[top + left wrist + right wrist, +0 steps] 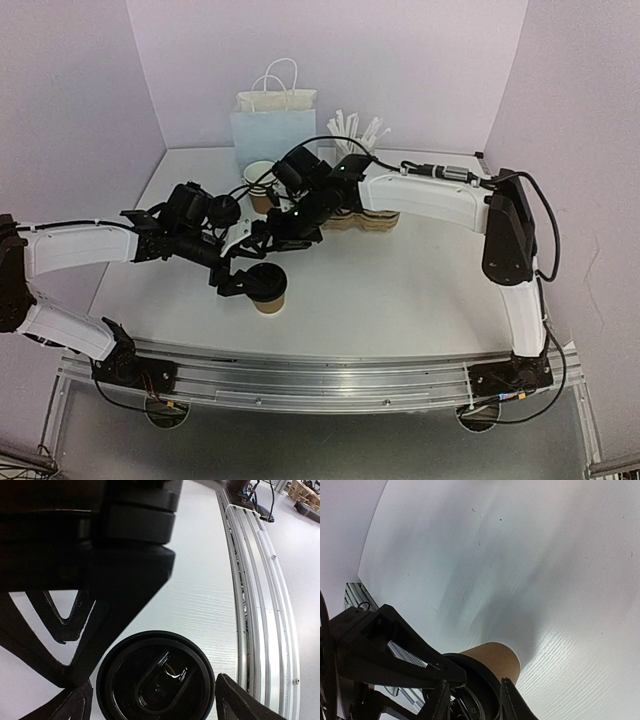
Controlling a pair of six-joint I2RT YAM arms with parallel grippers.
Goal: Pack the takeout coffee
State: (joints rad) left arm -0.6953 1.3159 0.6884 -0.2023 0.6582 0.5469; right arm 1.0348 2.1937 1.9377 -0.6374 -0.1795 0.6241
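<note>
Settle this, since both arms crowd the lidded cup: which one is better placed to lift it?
Left, probably. The left end effector straddles the lidded cup, fingers wide either side; the right end effector has fingers much closer together.

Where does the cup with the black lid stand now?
In the top view, the lidded cup stands left of centre, between the fingers of the left gripper, nearer the arm bases than the unlidded cup.
</note>
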